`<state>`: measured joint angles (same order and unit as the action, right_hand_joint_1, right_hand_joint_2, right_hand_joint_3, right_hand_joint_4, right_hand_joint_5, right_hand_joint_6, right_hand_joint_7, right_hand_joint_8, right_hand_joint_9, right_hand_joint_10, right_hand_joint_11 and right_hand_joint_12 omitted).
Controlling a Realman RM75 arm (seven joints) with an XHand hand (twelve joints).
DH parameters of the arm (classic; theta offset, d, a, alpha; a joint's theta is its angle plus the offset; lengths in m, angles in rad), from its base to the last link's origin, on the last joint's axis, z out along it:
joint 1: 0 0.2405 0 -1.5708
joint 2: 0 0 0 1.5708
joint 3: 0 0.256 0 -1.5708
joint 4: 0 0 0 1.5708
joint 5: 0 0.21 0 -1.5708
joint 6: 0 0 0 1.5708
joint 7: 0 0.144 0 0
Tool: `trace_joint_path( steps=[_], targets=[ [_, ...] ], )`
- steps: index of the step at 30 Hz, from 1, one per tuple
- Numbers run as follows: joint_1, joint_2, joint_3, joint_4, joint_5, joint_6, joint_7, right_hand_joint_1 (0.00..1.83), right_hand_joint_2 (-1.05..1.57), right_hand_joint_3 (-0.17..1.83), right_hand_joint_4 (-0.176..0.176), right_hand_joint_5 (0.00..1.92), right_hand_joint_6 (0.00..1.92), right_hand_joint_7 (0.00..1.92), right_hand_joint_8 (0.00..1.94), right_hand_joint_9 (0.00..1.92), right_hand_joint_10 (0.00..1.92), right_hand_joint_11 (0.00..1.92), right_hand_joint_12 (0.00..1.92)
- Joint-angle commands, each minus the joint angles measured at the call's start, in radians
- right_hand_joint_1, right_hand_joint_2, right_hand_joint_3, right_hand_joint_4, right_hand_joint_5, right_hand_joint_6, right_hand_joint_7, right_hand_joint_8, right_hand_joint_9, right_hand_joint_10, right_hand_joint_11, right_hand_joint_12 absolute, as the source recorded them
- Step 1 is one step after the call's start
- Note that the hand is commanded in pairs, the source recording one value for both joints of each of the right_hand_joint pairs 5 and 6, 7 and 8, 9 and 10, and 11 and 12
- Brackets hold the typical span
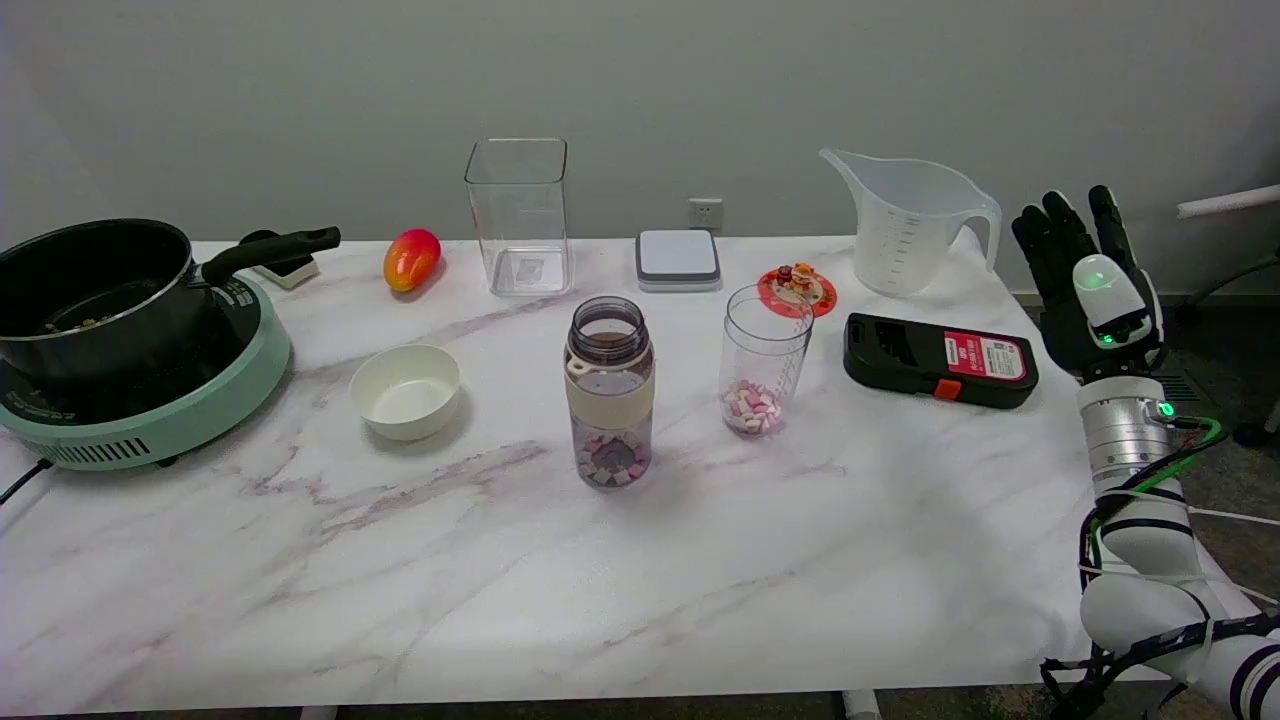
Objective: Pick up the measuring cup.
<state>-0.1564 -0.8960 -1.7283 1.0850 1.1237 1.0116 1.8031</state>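
The right hand (1088,285) is raised off the far right edge of the surface (640,580), fingers extended and apart, pointing up. It holds nothing and touches nothing. Its back faces the camera, with a green light showing on it and another on the wrist below.

The cup (905,225), clear with a spout to the left and a handle to the right, stands upright at the far right corner of the surface. Its handle side faces the hand, which is near it but apart.

Just in front of the cup lies a black case (938,360) with a red label, and to its left a small red disc (797,290). A tumbler (765,360) with pink and white pieces stands mid-surface beside a bottle (609,392). Further back are a square clear jar (518,215), a grey-and-white lid (678,259) and a mango (411,259). A white bowl (405,390) sits left of the bottle, and a black pot (95,295) rests on a green cooker (150,400) at the left edge.
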Motion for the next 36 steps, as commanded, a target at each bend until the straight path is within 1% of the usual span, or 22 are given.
trace_joint_path(
  steps=[1, 5, 10, 14, 16, 21, 27, 30, 34, 36],
  targets=[
    [0.009, 0.002, -0.006, -0.052, -0.049, -0.019, 0.115, 1.13, -0.3, 1.19, 0.0, 0.07, 0.07, 0.41, 0.41, 0.46, 0.46, 0.35, 0.35],
    [0.029, 0.007, -0.006, -0.041, -0.056, -0.032, 0.106, 1.12, -0.28, 1.18, 0.0, 0.08, 0.08, 0.42, 0.42, 0.46, 0.46, 0.35, 0.35],
    [0.033, 0.008, 0.0, -0.021, -0.105, -0.019, 0.115, 1.12, -0.24, 1.14, 0.0, 0.09, 0.09, 0.44, 0.44, 0.49, 0.49, 0.38, 0.38],
    [0.032, 0.008, -0.017, -0.044, -0.195, -0.026, 0.106, 1.14, -0.22, 1.08, 0.0, 0.09, 0.09, 0.44, 0.44, 0.49, 0.49, 0.39, 0.39],
    [0.033, 0.008, -0.019, -0.047, -0.25, -0.035, 0.106, 1.15, -0.21, 1.06, 0.0, 0.09, 0.09, 0.45, 0.45, 0.52, 0.52, 0.43, 0.43],
    [0.035, 0.006, -0.022, -0.004, -0.343, -0.093, 0.115, 1.15, -0.21, 1.09, 0.0, 0.09, 0.09, 0.46, 0.46, 0.54, 0.54, 0.47, 0.47],
    [0.035, -0.039, -0.027, 0.041, -0.416, -0.097, 0.106, 1.16, -0.2, 1.11, 0.0, 0.09, 0.09, 0.46, 0.46, 0.54, 0.54, 0.48, 0.48],
    [0.033, -0.058, -0.041, 0.073, -0.437, -0.111, 0.106, 1.15, -0.15, 1.1, 0.0, 0.11, 0.11, 0.48, 0.48, 0.57, 0.57, 0.52, 0.52],
    [0.035, -0.081, -0.063, 0.101, -0.455, -0.164, 0.102, 1.15, -0.12, 1.09, 0.0, 0.11, 0.11, 0.48, 0.48, 0.57, 0.57, 0.55, 0.55],
    [0.04, -0.097, -0.059, 0.111, -0.477, -0.211, 0.073, 1.15, -0.1, 1.08, 0.0, 0.1, 0.1, 0.48, 0.48, 0.58, 0.58, 0.57, 0.57]
  ],
)
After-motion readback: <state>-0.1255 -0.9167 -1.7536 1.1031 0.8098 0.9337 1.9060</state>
